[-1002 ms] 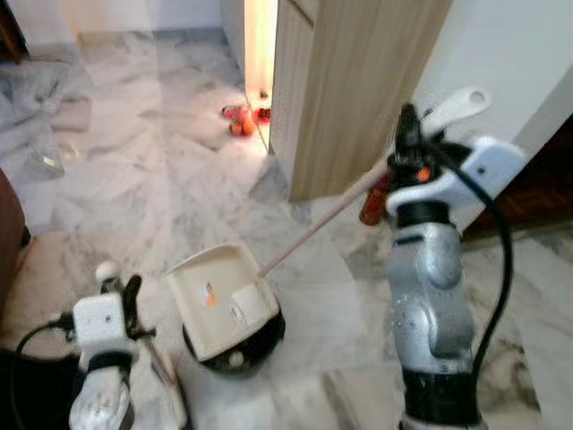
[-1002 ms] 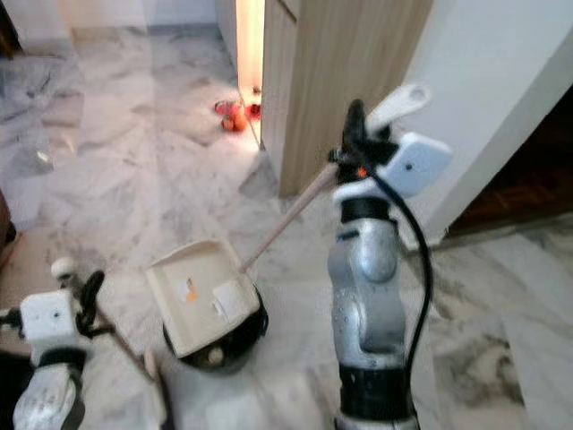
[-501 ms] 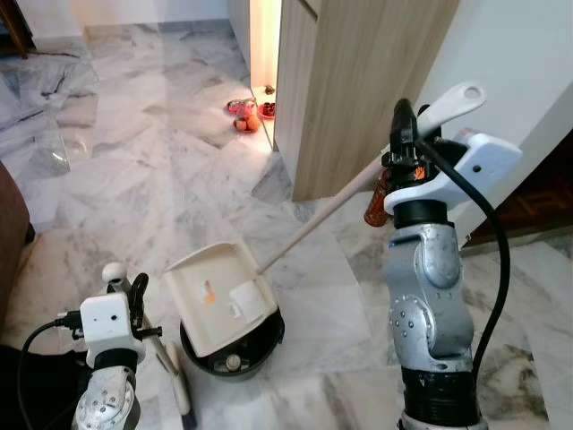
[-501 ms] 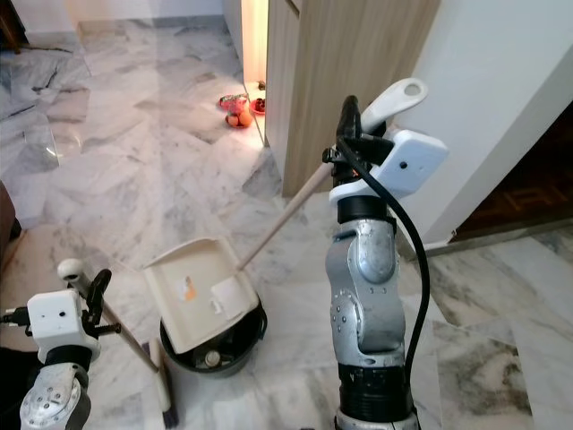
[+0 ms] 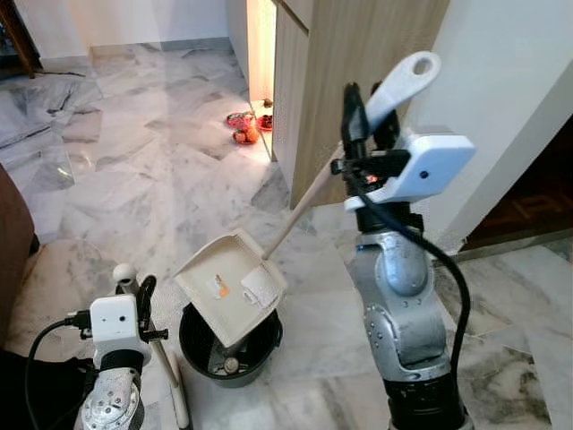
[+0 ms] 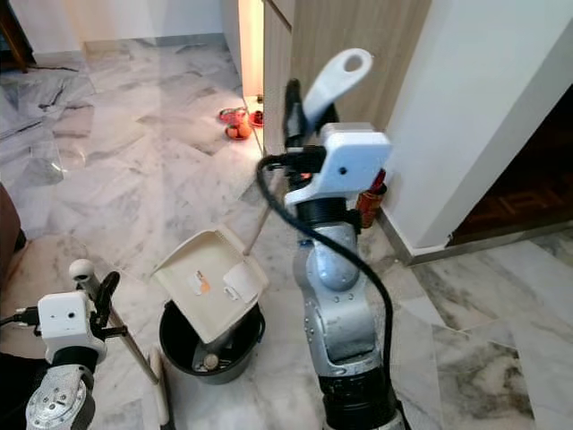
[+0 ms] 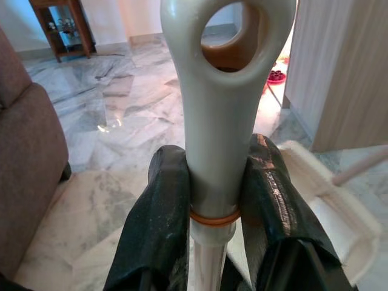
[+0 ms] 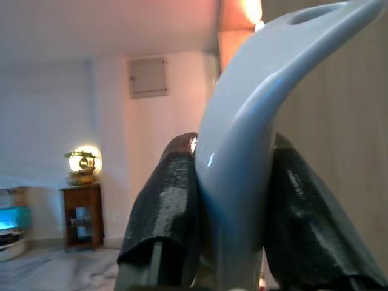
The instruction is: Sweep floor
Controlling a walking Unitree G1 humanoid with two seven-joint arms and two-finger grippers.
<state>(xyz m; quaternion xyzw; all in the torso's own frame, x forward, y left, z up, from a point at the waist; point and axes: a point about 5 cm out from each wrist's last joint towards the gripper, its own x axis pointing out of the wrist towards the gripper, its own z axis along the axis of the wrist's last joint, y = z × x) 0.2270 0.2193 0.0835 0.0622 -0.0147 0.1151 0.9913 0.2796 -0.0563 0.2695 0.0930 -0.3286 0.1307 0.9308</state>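
My right gripper (image 5: 363, 107), clamped on dustpan handle (image 5: 398, 85), has raised it; dustpan (image 5: 231, 285) now tips steeper over black bin (image 5: 204, 345). Left gripper (image 7: 213, 200) grips broom handle (image 7: 221, 121) beside bin.

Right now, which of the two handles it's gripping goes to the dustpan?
The one in the right gripper: its handle runs down to the dustpan tipped over the bin. The left gripper holds the broom.
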